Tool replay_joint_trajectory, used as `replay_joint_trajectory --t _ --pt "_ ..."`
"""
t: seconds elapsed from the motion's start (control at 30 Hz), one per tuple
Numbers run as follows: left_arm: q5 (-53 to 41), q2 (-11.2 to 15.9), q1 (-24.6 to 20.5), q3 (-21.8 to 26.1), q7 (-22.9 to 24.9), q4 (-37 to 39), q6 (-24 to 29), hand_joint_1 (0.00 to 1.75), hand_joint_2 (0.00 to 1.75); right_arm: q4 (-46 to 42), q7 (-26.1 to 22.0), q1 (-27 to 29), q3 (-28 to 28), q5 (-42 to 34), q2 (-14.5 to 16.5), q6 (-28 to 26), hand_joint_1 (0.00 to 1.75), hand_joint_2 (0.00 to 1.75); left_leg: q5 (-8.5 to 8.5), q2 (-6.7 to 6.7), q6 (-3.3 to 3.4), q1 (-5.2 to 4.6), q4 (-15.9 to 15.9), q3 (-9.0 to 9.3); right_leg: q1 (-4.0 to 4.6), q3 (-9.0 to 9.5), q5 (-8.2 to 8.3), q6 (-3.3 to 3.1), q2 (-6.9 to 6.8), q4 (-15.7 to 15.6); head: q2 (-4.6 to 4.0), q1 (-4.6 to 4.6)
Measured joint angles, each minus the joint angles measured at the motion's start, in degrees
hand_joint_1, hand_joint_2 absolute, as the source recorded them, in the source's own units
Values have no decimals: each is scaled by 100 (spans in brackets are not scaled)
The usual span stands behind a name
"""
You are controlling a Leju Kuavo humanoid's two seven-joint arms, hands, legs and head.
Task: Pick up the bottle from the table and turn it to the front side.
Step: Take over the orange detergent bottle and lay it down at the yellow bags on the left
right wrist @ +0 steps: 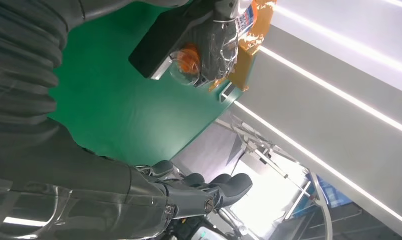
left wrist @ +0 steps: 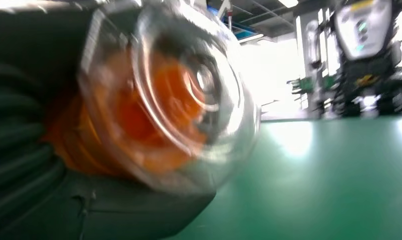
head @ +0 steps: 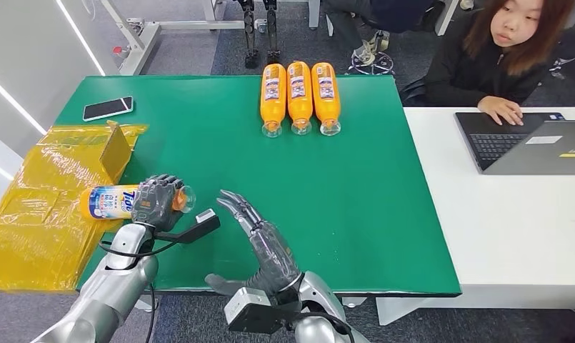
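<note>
Bottle (head: 109, 201) lying sideways at table's (head: 356, 200) left edge, over yellow wrapping (head: 34, 207), gripped round its clear end by left hand (head: 154, 202); can't tell if lifted. Label shows blue/white. Pickup approx done; turn to front looks left to do. Right hand (head: 259, 236) just beside, over table, fingers straight & apart, holding nothing. Three bottles (head: 300, 91) sit close together at far edge.

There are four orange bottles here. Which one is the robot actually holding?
The bottle at the table's left edge, beside the yellow packaging. The left hand grips it. The other three lie untouched in a row at the far side.
</note>
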Motion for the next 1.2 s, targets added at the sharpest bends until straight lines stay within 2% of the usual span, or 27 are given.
replay_joint_trajectory --t 0.1,0.13,0.23,0.27,0.47,0.83,0.97,1.2 --pt "6 120 5 0 35 72 2 175 175 1 -15 -46 30 -59 -13 39 0 175 0 0 0 0 0 1 0 0 -1 -1 -1 2 0 0" --pt "-1 144 8 0 51 89 1 168 175 1 -24 -64 35 -82 -16 49 0 175 1 0 0 1 0 1 0 0 -1 -2 -2 3 0 0" --pt "-71 187 17 0 128 131 -17 95 175 20 -54 -154 45 -168 -17 89 0 175 1 -1 -1 0 0 1 0 0 1 -6 -3 6 0 0" --pt "-112 194 21 0 167 140 -35 77 175 30 -59 -192 51 -195 -17 104 0 175 1 -1 -1 0 0 1 0 0 2 -7 -2 6 0 1" --pt "-278 217 65 0 319 185 -89 77 175 55 -62 -318 72 -238 -17 126 0 175 2 -4 -2 0 0 -1 0 -1 1 -7 -6 5 0 0" --pt "-281 225 73 0 323 244 -89 77 175 87 -62 -372 80 -238 -17 127 0 175 2 -4 -2 0 0 -1 0 -1 2 -7 -7 4 0 0" --pt "-282 225 75 0 325 252 -90 0 175 87 -62 -372 80 -238 -17 127 0 175 2 -4 -2 0 0 -1 0 -1 2 -8 -7 4 0 0" --pt "-400 225 74 0 441 256 -183 0 175 87 -33 -377 80 -303 -17 127 0 175 2 -4 -2 0 1 -1 0 -1 2 -8 -6 4 0 0"
